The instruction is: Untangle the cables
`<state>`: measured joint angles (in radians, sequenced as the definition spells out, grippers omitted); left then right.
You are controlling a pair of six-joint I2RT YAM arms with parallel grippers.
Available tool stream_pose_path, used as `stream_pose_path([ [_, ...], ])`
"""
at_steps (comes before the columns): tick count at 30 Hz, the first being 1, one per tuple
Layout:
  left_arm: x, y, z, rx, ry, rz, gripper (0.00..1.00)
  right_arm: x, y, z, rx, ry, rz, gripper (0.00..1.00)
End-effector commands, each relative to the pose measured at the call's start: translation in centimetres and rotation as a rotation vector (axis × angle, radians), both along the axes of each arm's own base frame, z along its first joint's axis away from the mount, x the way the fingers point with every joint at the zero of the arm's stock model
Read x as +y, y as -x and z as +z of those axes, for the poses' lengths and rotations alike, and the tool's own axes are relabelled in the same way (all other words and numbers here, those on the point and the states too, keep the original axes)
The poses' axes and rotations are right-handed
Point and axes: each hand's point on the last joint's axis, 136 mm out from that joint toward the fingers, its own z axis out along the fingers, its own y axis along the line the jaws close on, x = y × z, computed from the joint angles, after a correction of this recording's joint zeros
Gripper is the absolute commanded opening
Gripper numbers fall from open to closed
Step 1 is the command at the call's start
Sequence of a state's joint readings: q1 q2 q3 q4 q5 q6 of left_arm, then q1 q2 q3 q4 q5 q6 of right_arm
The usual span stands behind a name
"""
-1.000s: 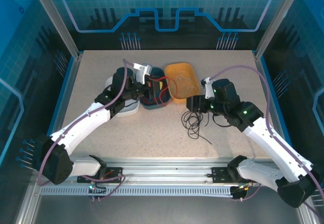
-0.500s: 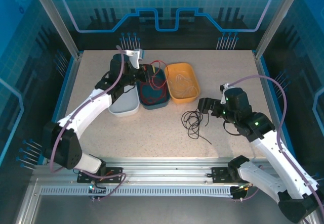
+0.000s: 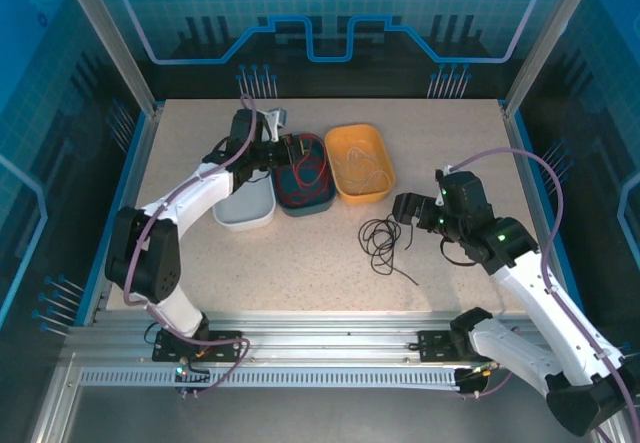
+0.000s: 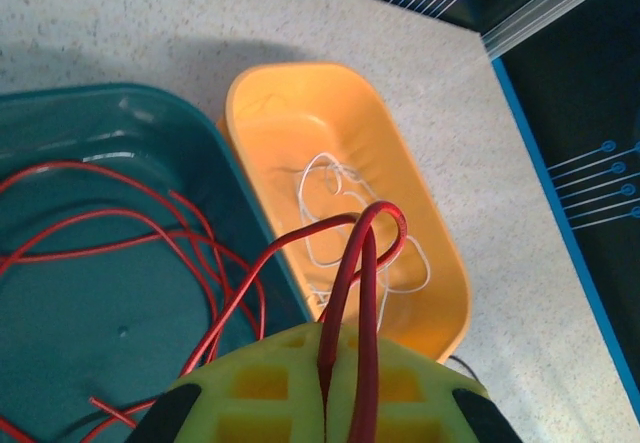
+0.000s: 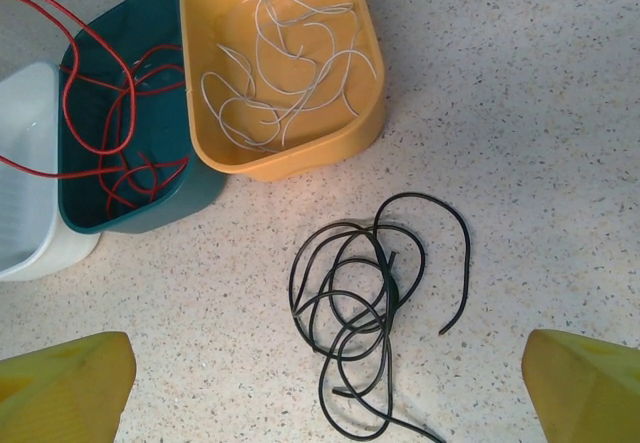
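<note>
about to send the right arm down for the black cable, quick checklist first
1. right gripper open: ok
2. black cable alone on the table: ok
3. black cable untangled: not ok, its loops overlap
4. left gripper shut on red cable: ok
5. red cable apart from white cable: ok, red in teal tray, white in orange tray
</note>
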<state>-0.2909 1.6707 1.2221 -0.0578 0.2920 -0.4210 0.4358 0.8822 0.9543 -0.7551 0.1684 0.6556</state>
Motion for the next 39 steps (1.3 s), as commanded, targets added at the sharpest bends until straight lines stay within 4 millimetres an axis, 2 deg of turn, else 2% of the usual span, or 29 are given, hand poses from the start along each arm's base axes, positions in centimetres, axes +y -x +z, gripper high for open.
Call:
stream_pose_path([
  [1, 0.2, -0.3, -1.3, 0.049, -0.007, 0.005, 0.00, -0.7, 0.1, -0.3, 0.020, 0.001, -0.037, 1.00],
  [8, 0.2, -1.3, -4.8, 0.119, -0.041, 0.004, 0.00, -0.7, 0.1, -0.7, 0.031, -0.009, -0.048, 1.00],
  [11, 0.0, -1.6, -5.6, 0.134, -0.047, -0.005, 0.00, -0.7, 0.0, -0.5, 0.032, -0.010, -0.048, 1.00],
  [15, 0.5, -2.0, -6.1, 0.140, -0.078, 0.015, 0.07, -0.7, 0.0, 0.0, 0.018, -0.011, -0.047, 1.00],
  [17, 0.8, -2.0, -6.1, 0.137, -0.092, 0.027, 0.14, -0.8, 0.0, 0.1, 0.014, -0.013, -0.048, 1.00],
  [20, 1.1, -2.2, -5.7, 0.125, -0.108, 0.039, 0.24, -0.9, 0.1, 0.2, 0.006, -0.015, -0.056, 1.00],
  [28, 1.8, -2.4, -4.1, 0.075, -0.146, 0.056, 0.30, -1.3, 0.4, 0.4, -0.011, -0.019, -0.068, 1.00],
  [34, 2.2, -1.6, -2.0, 0.030, -0.147, 0.063, 0.41, -1.5, 0.6, 0.3, -0.013, -0.020, -0.074, 1.00],
  [39, 2.0, 0.0, 0.5, -0.028, -0.120, 0.051, 0.57, -1.6, 0.6, -0.2, 0.005, -0.013, -0.085, 1.00],
])
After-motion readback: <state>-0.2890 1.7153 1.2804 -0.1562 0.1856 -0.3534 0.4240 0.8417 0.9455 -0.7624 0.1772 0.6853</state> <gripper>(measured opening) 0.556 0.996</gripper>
